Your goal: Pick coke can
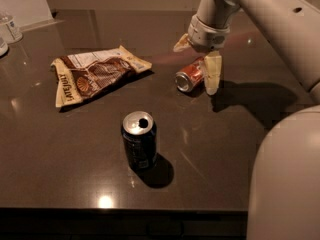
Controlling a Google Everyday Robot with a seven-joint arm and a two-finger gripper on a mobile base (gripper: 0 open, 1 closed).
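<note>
The coke can (189, 76) is a small red can lying on its side on the dark table, its silver end facing front left. My gripper (197, 64) is open and comes down over it from above: one pale finger (212, 73) stands at the can's right side, the other finger (181, 43) is behind it at the upper left. The can lies between the two fingers. I cannot tell whether either finger touches it.
A dark navy can (139, 140) stands upright in front of centre, its top opened. A crumpled brown snack bag (92, 74) lies to the left. Clear containers (10, 28) stand at the far left edge. My arm's pale body (285, 174) fills the lower right.
</note>
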